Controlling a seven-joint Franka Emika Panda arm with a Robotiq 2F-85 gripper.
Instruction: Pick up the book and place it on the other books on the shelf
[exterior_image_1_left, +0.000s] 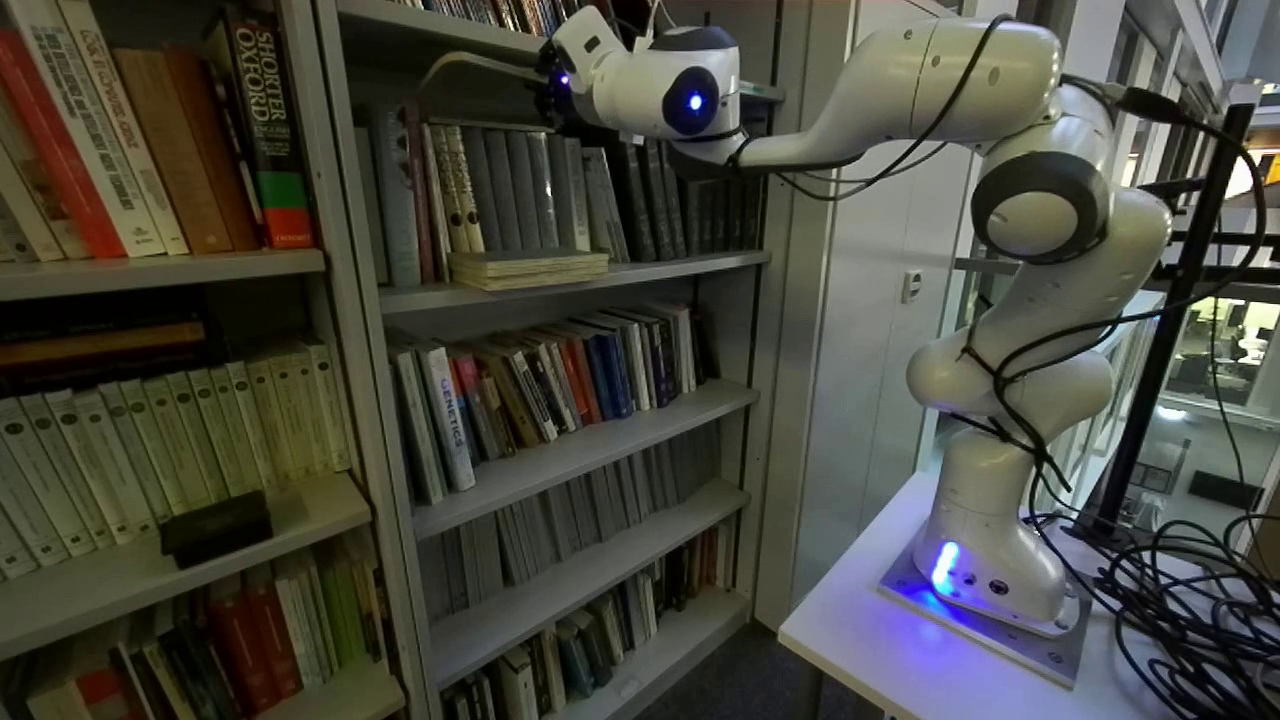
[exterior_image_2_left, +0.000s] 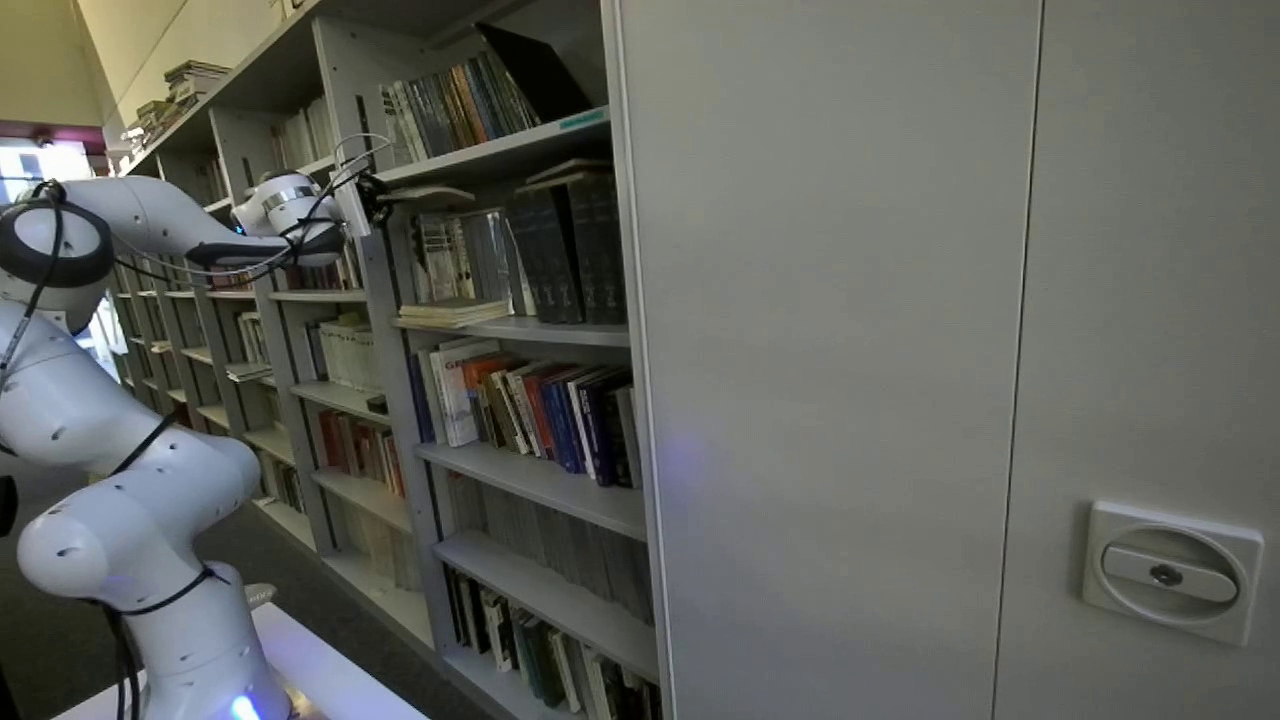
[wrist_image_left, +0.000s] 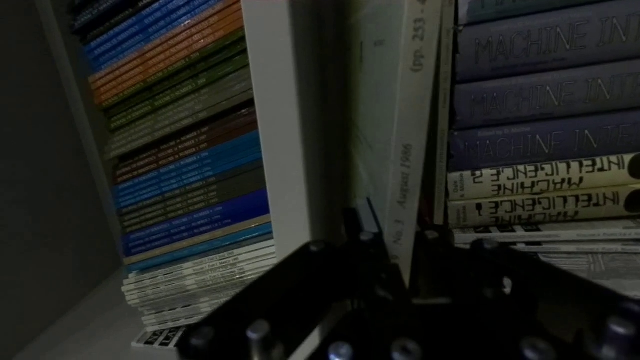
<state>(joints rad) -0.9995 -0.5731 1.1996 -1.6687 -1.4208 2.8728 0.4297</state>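
Although the wrist view is dim, I can see my tool (wrist_image_left: 401, 250) pinching the book (wrist_image_left: 409, 150), with the spine, marked August 1986, facing me. In both exterior views it is up above the other books (exterior_image_1_left: 520, 190), a packed row of upright, mostly grey and dark volumes; in an exterior view its far end (exterior_image_1_left: 485, 64) bends downward. I cannot tell whether it touches their tops. That row stands on the shelf (exterior_image_1_left: 690, 268), and in front of it a flat stack (exterior_image_1_left: 525, 272) lies near the front edge. Just above the book runs the upper board (wrist_image_left: 280, 125), carrying coloured spines (wrist_image_left: 185, 160). Below, I see more tiers (exterior_image_1_left: 600, 450), with a GENETICS volume (exterior_image_1_left: 452, 420) among others. My arm (exterior_image_1_left: 900, 85) stands on a white surface (exterior_image_1_left: 850, 610), cables (exterior_image_1_left: 1190, 590) heaped beside its base.
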